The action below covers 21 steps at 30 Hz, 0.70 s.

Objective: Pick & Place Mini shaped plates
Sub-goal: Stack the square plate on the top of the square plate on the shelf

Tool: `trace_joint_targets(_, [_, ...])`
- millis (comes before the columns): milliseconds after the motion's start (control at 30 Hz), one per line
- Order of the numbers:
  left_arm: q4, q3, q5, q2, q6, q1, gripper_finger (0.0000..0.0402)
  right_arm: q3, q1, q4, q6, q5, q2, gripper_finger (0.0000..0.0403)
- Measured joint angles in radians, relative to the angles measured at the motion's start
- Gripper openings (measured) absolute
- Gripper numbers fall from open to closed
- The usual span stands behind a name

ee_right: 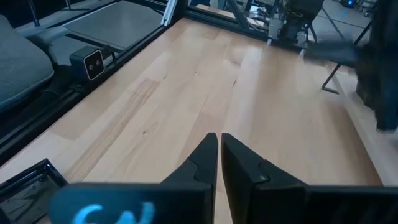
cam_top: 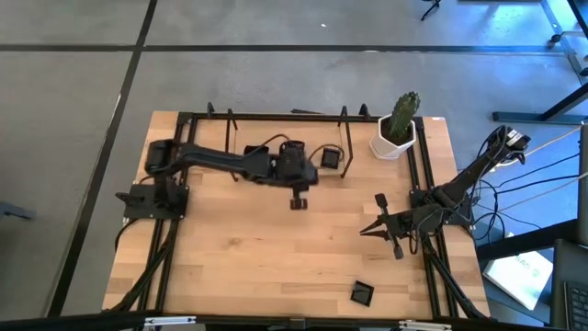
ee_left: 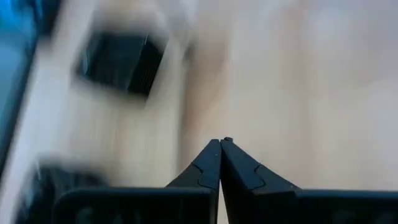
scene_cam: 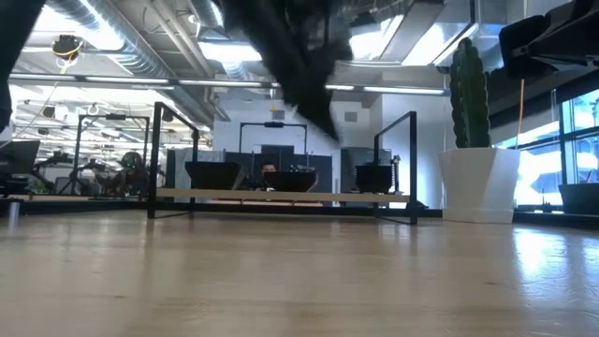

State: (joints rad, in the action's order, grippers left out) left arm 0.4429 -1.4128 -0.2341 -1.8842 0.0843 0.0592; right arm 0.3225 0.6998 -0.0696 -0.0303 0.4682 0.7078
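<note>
1. Wooden table (cam_top: 248, 257), rack along the far edge, white cactus pot (cam_top: 393, 142) in the far right corner.
2. I see the left gripper (cam_top: 298, 199) mid-table, fingers pressed together, holding nothing.
3. Right gripper (cam_top: 370, 230) waits at the right side, fingers nearly together, empty.
4. Three mini plates sit on the rack, just beyond the left gripper; another plate (cam_top: 362, 294) lies at the near edge, nearer the right arm.
</note>
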Motion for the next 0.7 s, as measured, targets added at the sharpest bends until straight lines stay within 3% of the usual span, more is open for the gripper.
trace_joint_targets(233, [-0.052, 0.000, -0.025, 0.209, 0.084, -0.175, 0.0002, 0.000, 0.000, 0.000, 0.059, -0.001, 0.006, 0.0024])
trace_joint_targets(400, [0.083, 0.013, -0.253, 0.419, 0.035, -0.286, 0.0001, 0.000, 0.000, 0.009, 0.075, 0.000, 0.010, 0.0024])
trace_joint_targets(500, [0.057, 0.120, -0.348, 0.583, 0.008, -0.334, 0.0002, 0.000, 0.000, 0.012, 0.060, 0.008, 0.019, 0.0024])
trace_joint_targets(700, [-0.128, 0.522, -0.345, 0.988, -0.102, -0.372, 0.0001, 0.000, 0.000, 0.008, 0.046, 0.010, 0.047, 0.0024])
